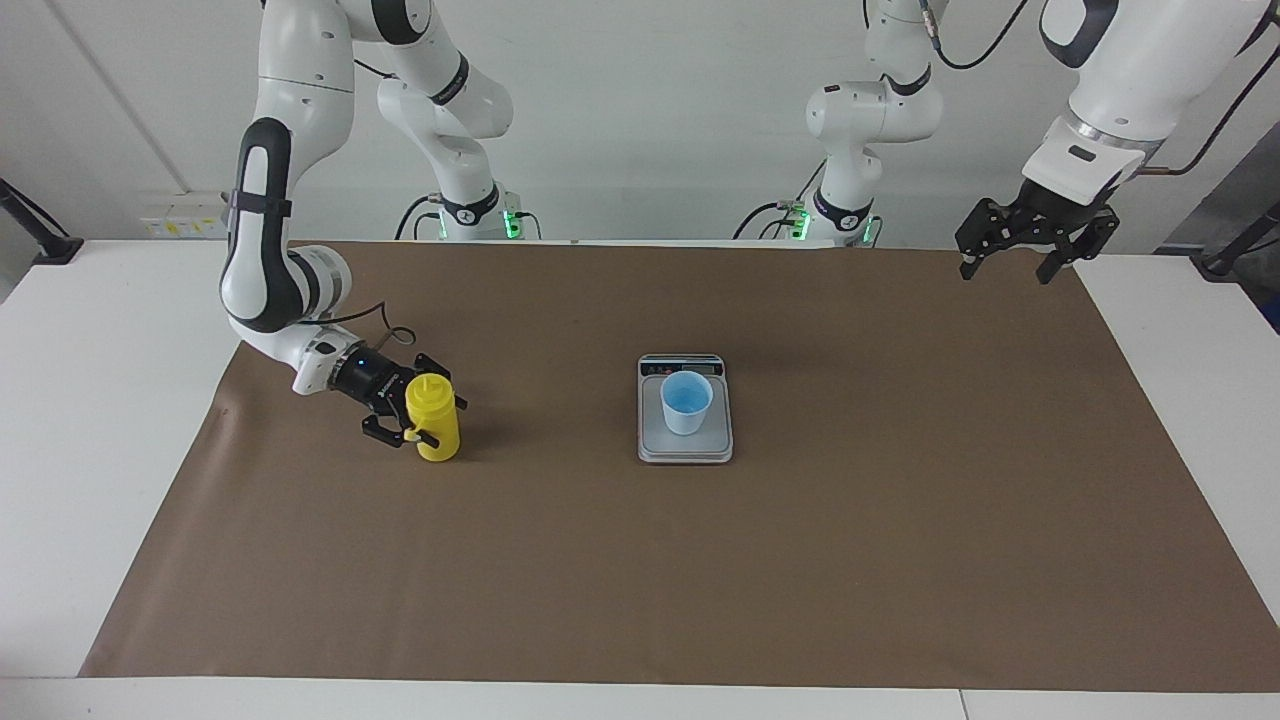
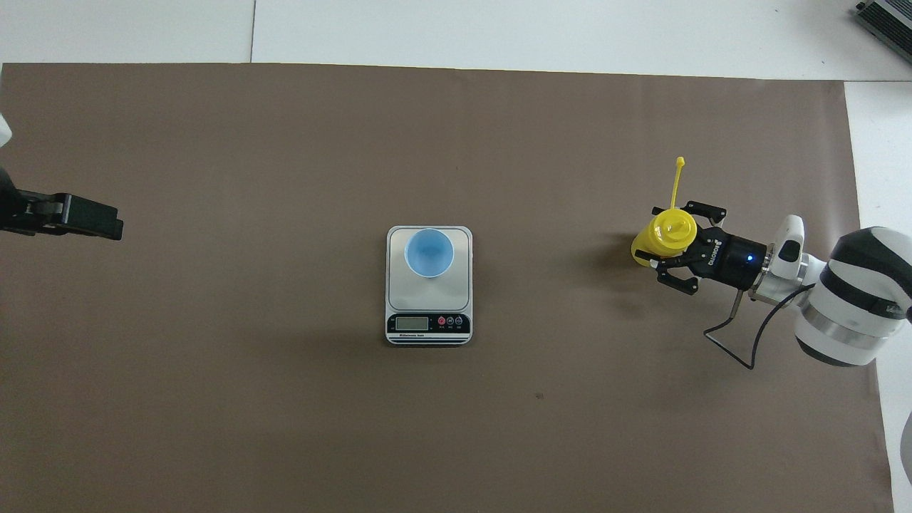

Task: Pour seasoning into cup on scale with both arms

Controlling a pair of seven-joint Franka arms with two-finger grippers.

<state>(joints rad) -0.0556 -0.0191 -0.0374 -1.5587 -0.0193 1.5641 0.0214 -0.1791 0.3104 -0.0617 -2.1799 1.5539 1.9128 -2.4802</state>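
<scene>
Mid-left of the facing view, the right gripper (image 1: 424, 421) straddles the upright seasoning (image 1: 434, 425) with jaws spread, seemingly slack. At centre, the cup (image 1: 686, 402) sits on the scale (image 1: 685, 450). Next likely calls for letting go and pulling away. Upper right, the left gripper (image 1: 1012, 262) waits, jaws wide.

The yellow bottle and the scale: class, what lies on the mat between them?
Nothing: between the yellow bottle and the scale there is only bare brown mat. The overhead view shows it best; the facing view agrees.
</scene>
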